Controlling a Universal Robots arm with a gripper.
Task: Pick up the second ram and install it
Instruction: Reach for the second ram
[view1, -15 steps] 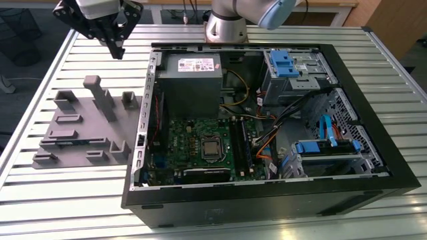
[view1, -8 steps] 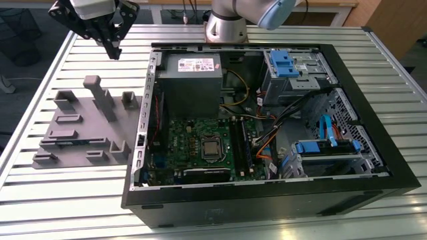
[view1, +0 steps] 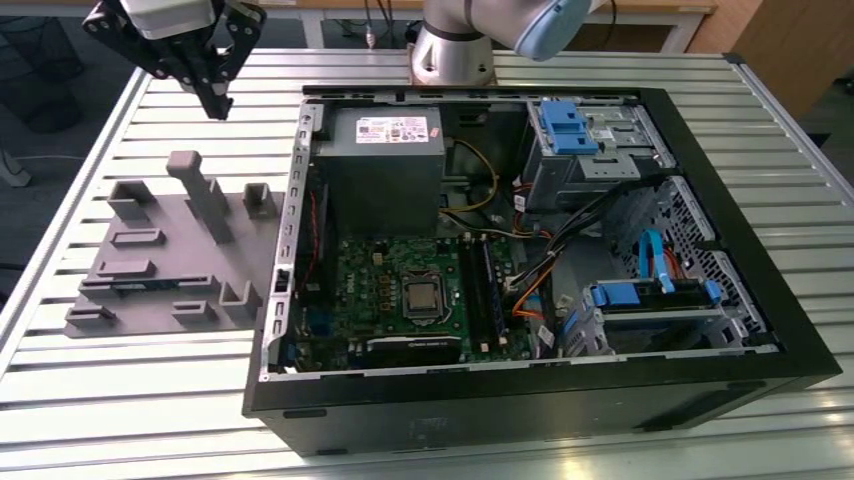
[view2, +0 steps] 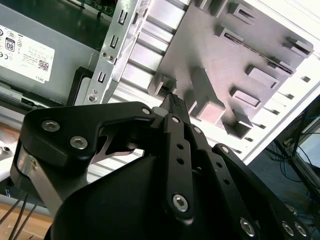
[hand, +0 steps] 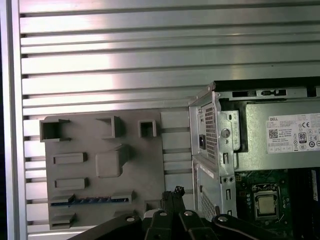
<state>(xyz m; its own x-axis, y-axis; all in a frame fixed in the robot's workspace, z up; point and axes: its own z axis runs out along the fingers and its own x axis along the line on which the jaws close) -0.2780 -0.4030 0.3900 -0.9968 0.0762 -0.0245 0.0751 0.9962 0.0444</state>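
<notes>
Your gripper (view1: 218, 103) hangs above the slatted table (view1: 147, 400), over the far end of the tray (view1: 187, 280), on the exterior view's left of the open case (view1: 534, 400). Its fingers are drawn together to a single tip in both wrist views (view2: 172, 100) (hand: 174, 192). Nothing is between them.

The ram (hand: 90, 200) lies on edge in a long slot of the tray (hand: 140, 165) in the first wrist view, showing as a thin blue strip. It is well apart from your fingertips, with no contact.

Inside the case, the motherboard (view1: 387, 275) lies flat below the grey power supply (view1: 380, 160). The tray sits just beside the case's wall.
</notes>
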